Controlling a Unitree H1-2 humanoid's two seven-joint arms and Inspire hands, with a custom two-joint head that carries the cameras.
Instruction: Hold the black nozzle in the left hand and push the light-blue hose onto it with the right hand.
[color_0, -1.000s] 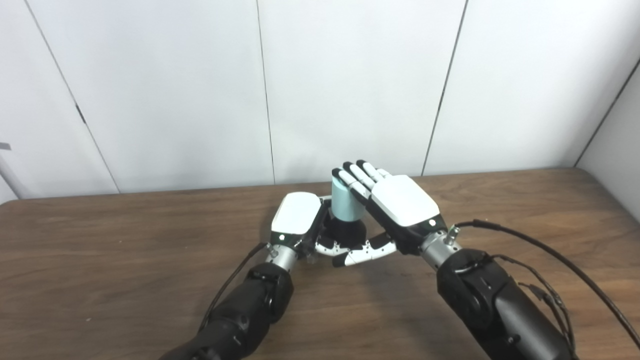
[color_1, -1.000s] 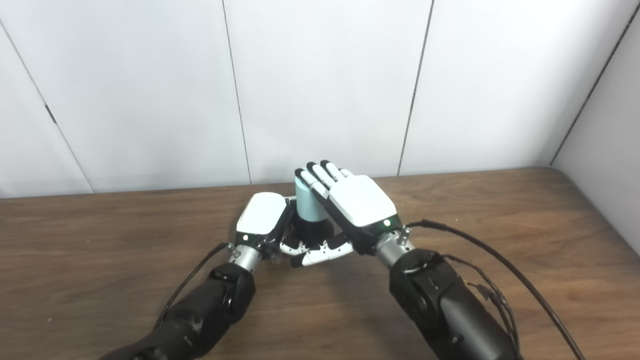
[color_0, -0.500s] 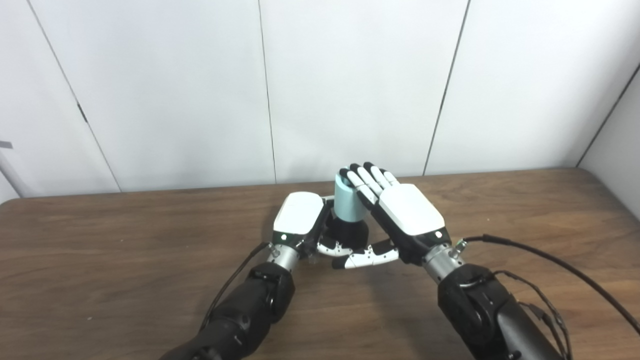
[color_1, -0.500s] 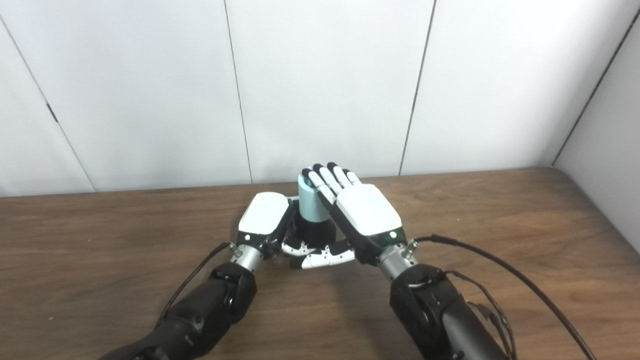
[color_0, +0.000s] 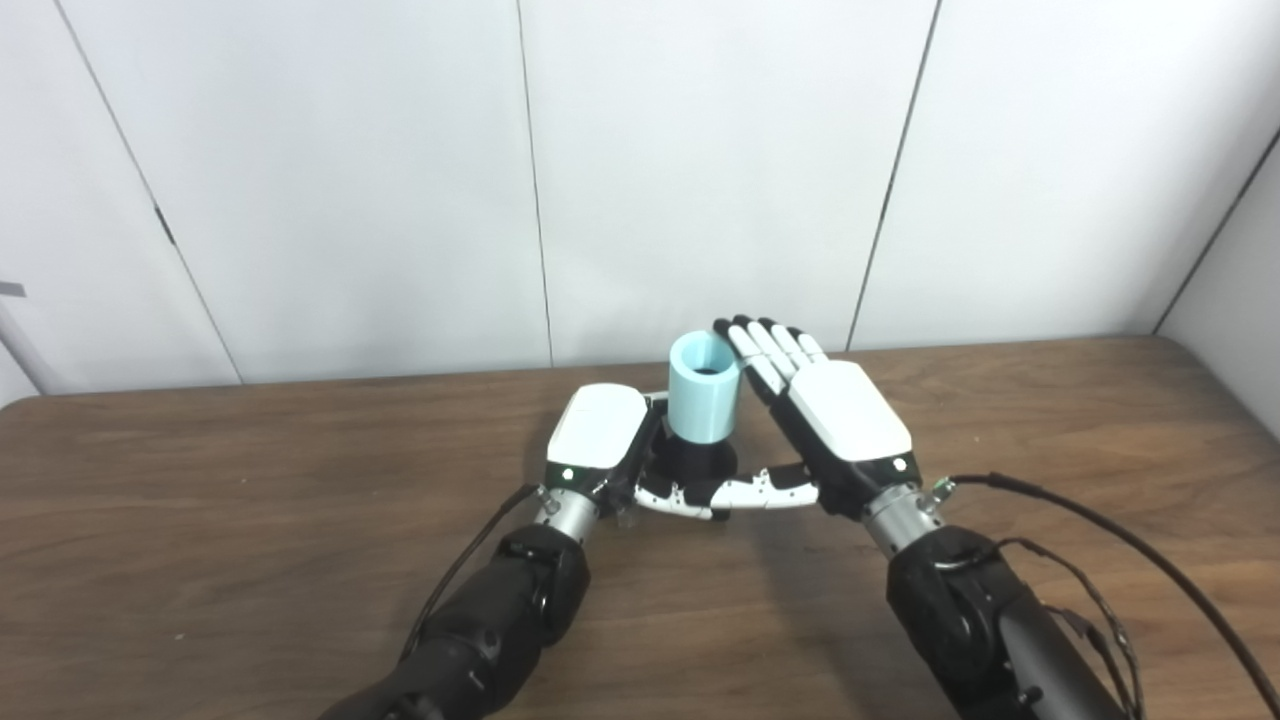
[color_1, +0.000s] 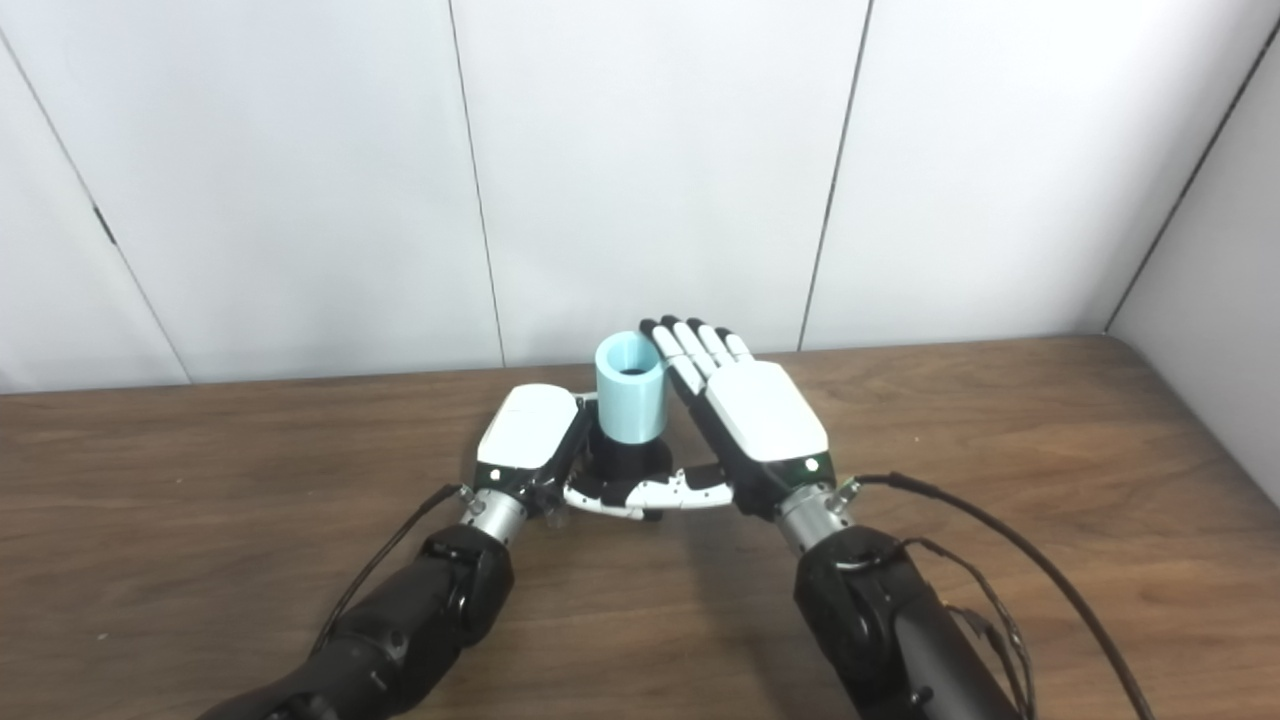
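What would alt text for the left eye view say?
A light-blue hose stands upright on a black nozzle gripped by the left hand, on a wooden table. The right hand is open beside the hose, fingers straight.

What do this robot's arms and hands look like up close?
Both arms are bulky and matte black, ending in silver metal wrists. Each hand, left hand and right hand, has a glossy white back plate with a small green light near the wrist. The fingers are white with black segments. Black cables run along both forearms.

The hose (color_0: 703, 401) is flanked by the left hand (color_0: 597, 438) and right hand (color_0: 838, 420); above it is open.
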